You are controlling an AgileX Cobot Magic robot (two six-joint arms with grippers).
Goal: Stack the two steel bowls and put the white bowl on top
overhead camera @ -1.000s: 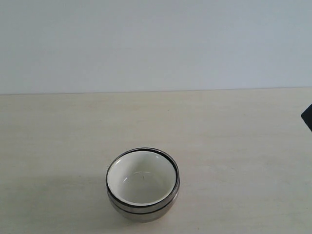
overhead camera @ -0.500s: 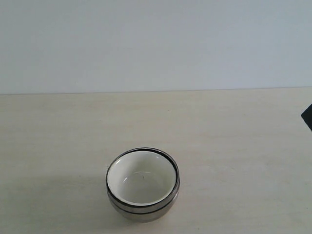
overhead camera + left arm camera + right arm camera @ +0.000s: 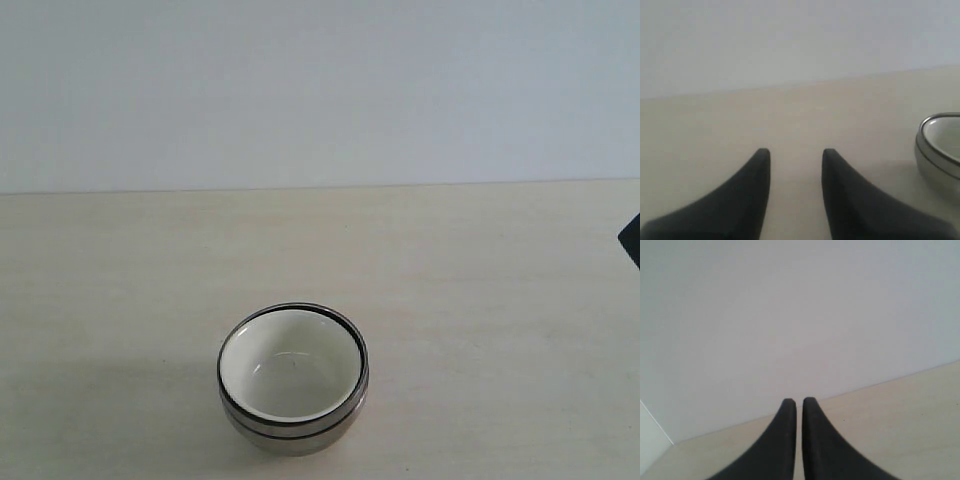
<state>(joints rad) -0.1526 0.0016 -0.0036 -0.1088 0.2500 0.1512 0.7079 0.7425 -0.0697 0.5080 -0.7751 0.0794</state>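
Note:
The two steel bowls stand nested as one stack near the table's front middle, and the white bowl sits inside the upper one. The stack's steel side shows at the edge of the left wrist view, with the white bowl's inside above its rim. My left gripper is open, empty, and apart from the stack. My right gripper is shut with nothing between its fingers, facing the wall, with no bowl in its view. Neither gripper's fingers appear in the exterior view.
A pale wooden table meets a plain light wall at the back. A dark corner of something pokes in at the right edge of the exterior view.

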